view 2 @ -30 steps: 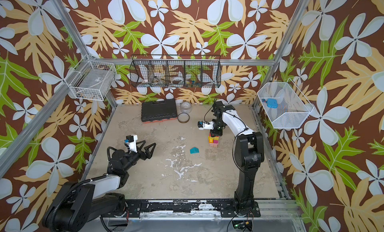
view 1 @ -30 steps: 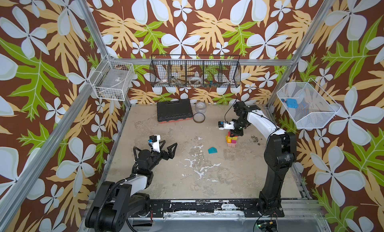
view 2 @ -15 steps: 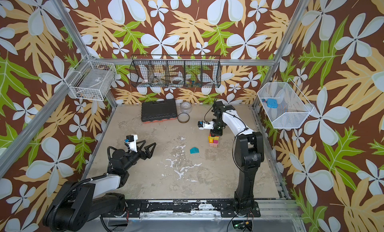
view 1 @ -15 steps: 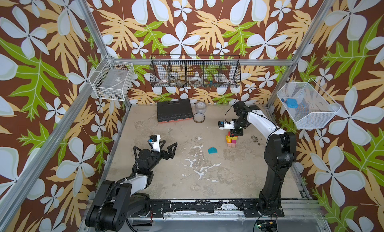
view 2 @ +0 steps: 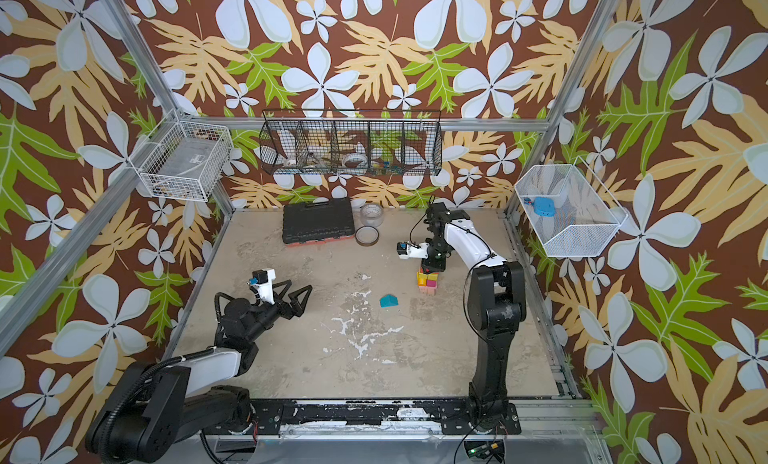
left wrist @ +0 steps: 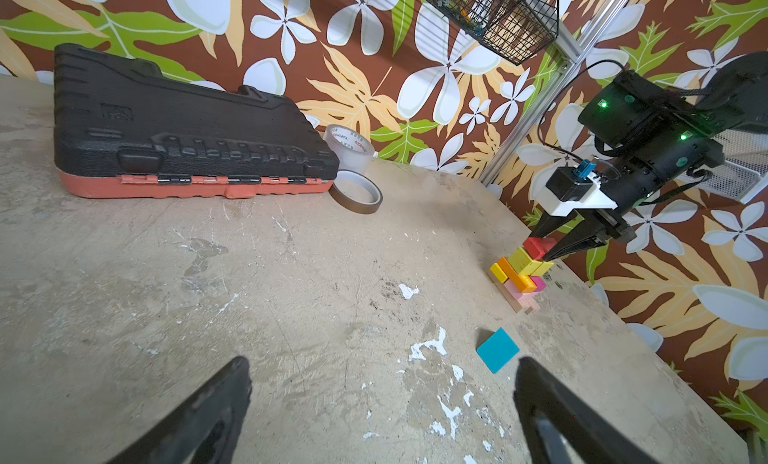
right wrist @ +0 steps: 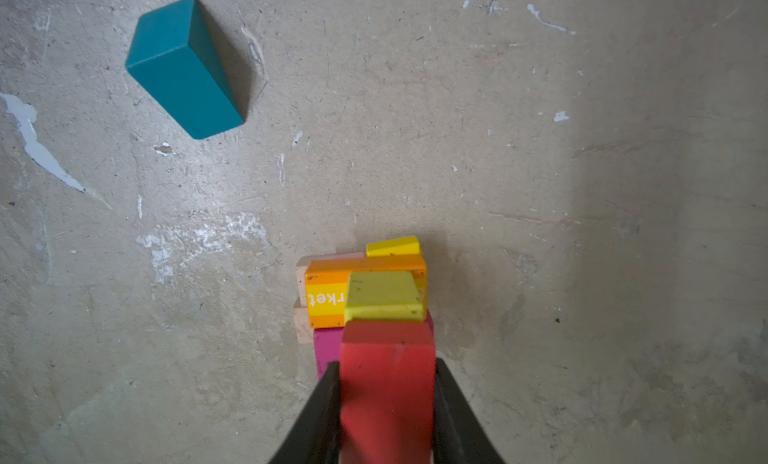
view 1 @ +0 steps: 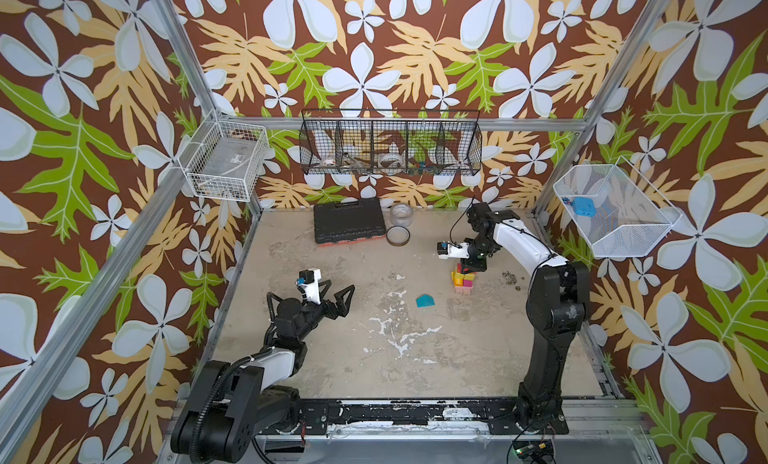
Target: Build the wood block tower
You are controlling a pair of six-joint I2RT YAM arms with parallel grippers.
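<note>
The wood block tower (view 1: 463,281) (view 2: 428,281) stands right of the table's middle: a pale pink base, then magenta, orange and yellow blocks. A red block (right wrist: 386,378) (left wrist: 538,246) sits on top of the yellow one (right wrist: 384,295). My right gripper (right wrist: 386,362) (view 1: 467,269) comes down over the tower, its fingers pressed against both sides of the red block. A teal wedge (view 1: 425,301) (right wrist: 183,71) lies loose on the table left of the tower. My left gripper (left wrist: 382,364) (view 1: 309,304) hovers wide open and empty over the left of the table, well clear of the wedge.
A black tool case (view 1: 347,222) lies at the back, with a clear tape roll (view 1: 401,214) and a dark tape ring (view 1: 397,235) beside it. Wire baskets hang on the back wall (view 1: 390,148) and on the side walls (view 1: 226,166) (view 1: 615,210).
</note>
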